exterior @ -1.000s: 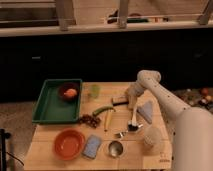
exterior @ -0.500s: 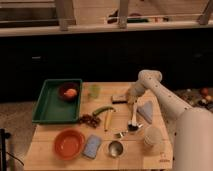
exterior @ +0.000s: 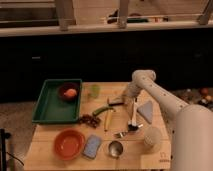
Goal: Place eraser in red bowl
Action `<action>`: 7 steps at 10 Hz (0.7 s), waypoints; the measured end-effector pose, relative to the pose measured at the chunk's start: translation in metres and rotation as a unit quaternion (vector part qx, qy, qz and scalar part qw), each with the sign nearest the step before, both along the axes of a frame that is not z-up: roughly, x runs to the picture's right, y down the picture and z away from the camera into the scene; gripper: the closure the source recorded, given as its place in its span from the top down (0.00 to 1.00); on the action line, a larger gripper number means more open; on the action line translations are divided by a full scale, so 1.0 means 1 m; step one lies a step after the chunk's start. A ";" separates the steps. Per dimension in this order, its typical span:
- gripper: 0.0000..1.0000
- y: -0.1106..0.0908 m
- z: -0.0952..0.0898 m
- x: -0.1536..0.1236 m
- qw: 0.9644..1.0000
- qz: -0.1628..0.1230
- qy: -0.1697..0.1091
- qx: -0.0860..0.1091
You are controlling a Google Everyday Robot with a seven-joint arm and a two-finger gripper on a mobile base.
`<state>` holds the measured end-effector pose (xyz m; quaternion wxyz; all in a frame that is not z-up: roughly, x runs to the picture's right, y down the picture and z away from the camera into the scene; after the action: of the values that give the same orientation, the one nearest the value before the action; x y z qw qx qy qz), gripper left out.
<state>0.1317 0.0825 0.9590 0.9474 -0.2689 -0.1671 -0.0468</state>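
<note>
The eraser (exterior: 115,102) is a small dark block lying on the wooden table (exterior: 60,127), just right of the table's middle and toward the back. My gripper (exterior: 124,98) hangs down from the white arm's elbow (exterior: 142,78) and sits right at the eraser's right end; I cannot tell whether it touches it. The red bowl (exterior: 69,144) is wide, shallow and orange-red. It stands empty at the table's front left, well away from the gripper.
A green tray (exterior: 46,107) at the back left holds a maroon bowl with an orange ball (exterior: 69,92). Nearby are a green cup (exterior: 95,91), a green vegetable (exterior: 101,110), grapes (exterior: 90,120), a blue-grey pad (exterior: 92,146), a steel cup (exterior: 116,148), a grey cloth (exterior: 146,110) and a pale round object (exterior: 152,137).
The gripper has edged slightly left toward the eraser. The eraser has shifted slightly left; the other objects on the table have not moved.
</note>
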 end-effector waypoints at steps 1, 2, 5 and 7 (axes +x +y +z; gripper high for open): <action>0.00 0.001 -0.002 -0.007 1.000 -0.007 -0.003 -0.003; 0.00 0.001 -0.004 -0.008 1.000 -0.013 -0.005 -0.005; 0.00 -0.010 -0.015 -0.005 1.000 -0.017 -0.004 0.005; 0.00 -0.023 -0.024 -0.003 1.000 -0.020 -0.001 0.017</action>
<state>0.1284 0.0599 0.9354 0.9506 -0.2560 -0.1614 -0.0686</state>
